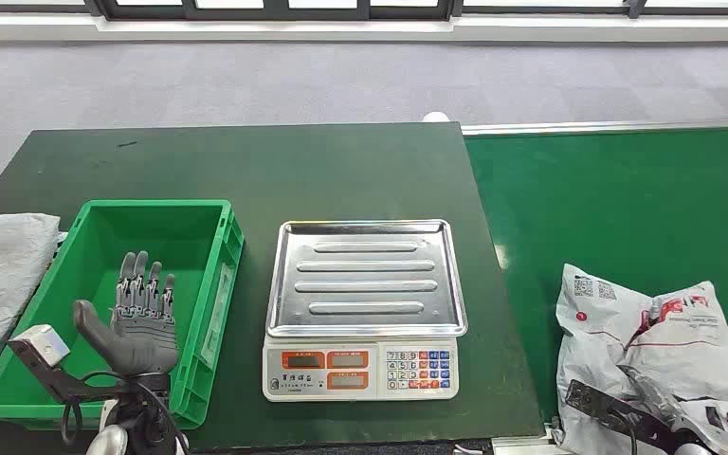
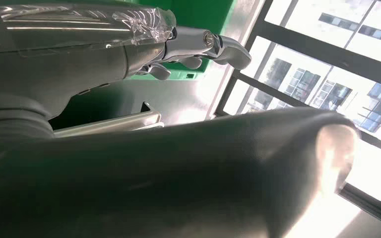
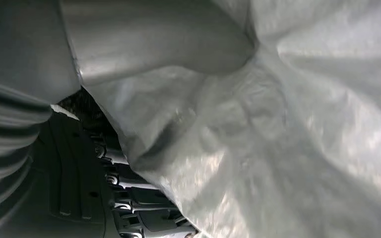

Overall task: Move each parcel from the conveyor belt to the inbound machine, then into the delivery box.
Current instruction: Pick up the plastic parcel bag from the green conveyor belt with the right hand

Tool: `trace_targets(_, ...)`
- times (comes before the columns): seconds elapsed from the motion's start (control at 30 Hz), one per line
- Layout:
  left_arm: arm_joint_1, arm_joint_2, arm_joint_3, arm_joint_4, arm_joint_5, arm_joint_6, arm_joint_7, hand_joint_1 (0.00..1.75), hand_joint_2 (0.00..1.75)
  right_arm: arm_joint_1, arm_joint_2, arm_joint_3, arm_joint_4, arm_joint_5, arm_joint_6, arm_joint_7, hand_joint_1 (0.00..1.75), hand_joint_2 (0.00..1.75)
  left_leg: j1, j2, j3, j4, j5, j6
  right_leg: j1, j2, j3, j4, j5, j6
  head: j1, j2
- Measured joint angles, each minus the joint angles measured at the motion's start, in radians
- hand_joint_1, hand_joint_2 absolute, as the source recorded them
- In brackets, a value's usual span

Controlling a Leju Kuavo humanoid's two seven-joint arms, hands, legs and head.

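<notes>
A white plastic parcel (image 1: 646, 332) with red print lies on the green conveyor belt (image 1: 616, 199) at the near right. My right hand (image 1: 716, 422) grips its near edge; in the right wrist view the parcel's film (image 3: 278, 124) is pinched between the thumb and the dark fingers (image 3: 129, 203). The inbound machine is a white scale with a bare steel tray (image 1: 365, 280), at the table's middle. The green delivery box (image 1: 216, 270) stands to its left. My left hand (image 1: 140, 322) hovers over the box's near end, fingers spread and holding nothing; in the left wrist view its fingers (image 2: 218, 47) are extended.
A grey bag (image 1: 0, 275) lies at the table's left edge beside the box. The dark green table (image 1: 246, 161) stretches behind the scale and box. Grey floor and a window wall lie beyond.
</notes>
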Motion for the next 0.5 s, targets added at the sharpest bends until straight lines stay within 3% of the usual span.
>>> trace_targets(0.3, 0.029, 0.000, 0.001, -0.020, 0.009, -0.002, -0.007, 0.00, 0.00, -0.051, 0.008, 0.104, -0.008, 0.044, -0.159, -0.001, 1.75, 1.75, 0.000, -0.001, 0.000, 0.000, 0.002, 0.000, 0.000, -0.001, 0.001, 0.001, 0.001, -0.001, 0.000, 0.000)
trace_targets(0.5, 0.036, 0.000, 0.003, -0.027, 0.010, -0.006, -0.008, 0.00, 0.00, -0.063, 0.018, 0.136, -0.026, 0.052, -0.172, -0.002, 1.75, 1.75, 0.000, -0.006, -0.002, 0.000, 0.002, 0.000, 0.000, -0.006, 0.001, 0.001, 0.000, -0.001, 0.000, 0.000)
